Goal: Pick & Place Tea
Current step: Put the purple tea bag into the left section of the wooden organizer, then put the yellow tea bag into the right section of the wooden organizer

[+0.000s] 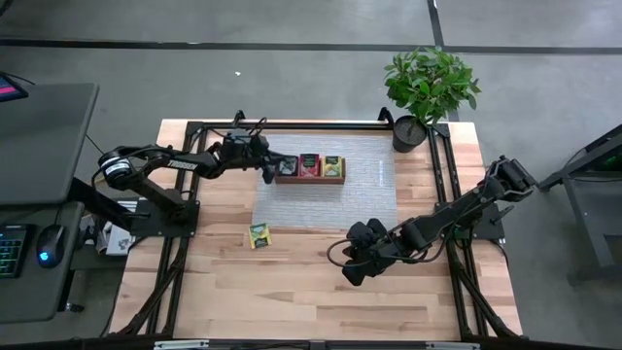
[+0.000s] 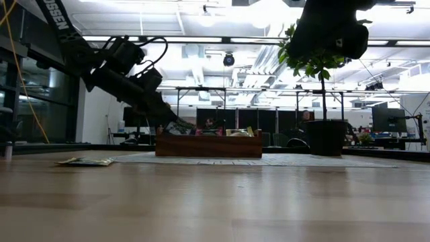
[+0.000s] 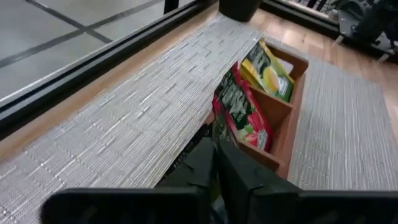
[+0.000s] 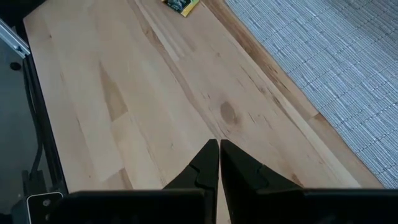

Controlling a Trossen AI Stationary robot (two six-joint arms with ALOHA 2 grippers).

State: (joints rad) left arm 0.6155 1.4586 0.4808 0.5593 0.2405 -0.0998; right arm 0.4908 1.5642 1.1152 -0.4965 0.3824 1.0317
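Tea packets (image 3: 244, 112) are sitting in the wooden tray (image 1: 311, 167); one yellow-green packet (image 1: 259, 234) is lying near it. Left end effector (image 1: 269, 167), clenched, is touching the tray's end. Right end effector (image 4: 218, 163), clenched, is hovering well apart.

tea | we are seeing red packets (image 3: 244, 114) and yellow-green packets (image 3: 268, 70) standing upright, upper centre in the high view | one yellow-green packet (image 1: 259, 235) is lying flat, left of centre

- The wooden table (image 1: 292, 282) filled the frame's centre.
- A grey woven mat (image 1: 360, 199) covered its upper middle.
- A yellow-green tea packet (image 1: 259, 235) lay left of centre.
- A potted plant (image 1: 428, 92) stood upper right.
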